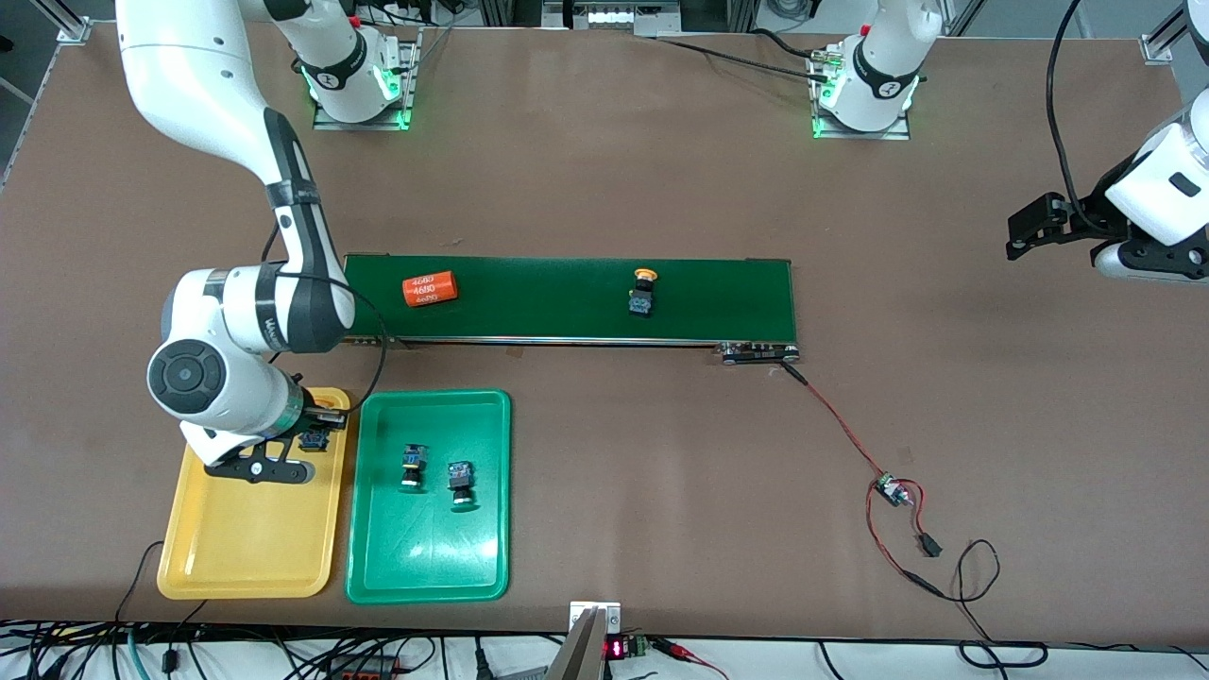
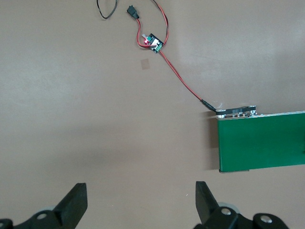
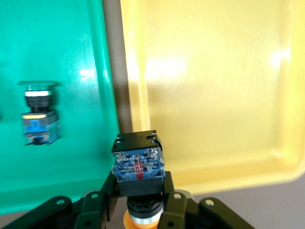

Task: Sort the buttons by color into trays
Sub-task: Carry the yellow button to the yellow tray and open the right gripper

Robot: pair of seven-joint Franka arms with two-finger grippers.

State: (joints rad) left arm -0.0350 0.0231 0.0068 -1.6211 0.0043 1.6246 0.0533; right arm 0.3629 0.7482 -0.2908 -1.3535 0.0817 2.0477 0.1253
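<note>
My right gripper (image 1: 319, 430) is shut on a yellow-capped button (image 1: 314, 440) and holds it over the yellow tray (image 1: 255, 538), at the corner beside the green tray (image 1: 430, 557). In the right wrist view the gripper (image 3: 138, 193) grips this button (image 3: 137, 164) around its neck, with the blue-and-black body on show. The yellow tray (image 3: 214, 95) lies below it. Two green-capped buttons (image 1: 413, 466) (image 1: 460, 483) lie in the green tray; one shows in the right wrist view (image 3: 40, 117). Another yellow-capped button (image 1: 643, 291) sits on the conveyor belt (image 1: 567, 321). My left gripper (image 1: 1025, 231) waits open and empty above bare table at the left arm's end.
An orange cylinder (image 1: 430, 289) lies on the belt toward the right arm's end. A red-and-black wire runs from the belt's end (image 2: 262, 143) to a small circuit board (image 1: 890, 489), which the left wrist view also shows (image 2: 152, 42). Cables run along the table edge nearest the camera.
</note>
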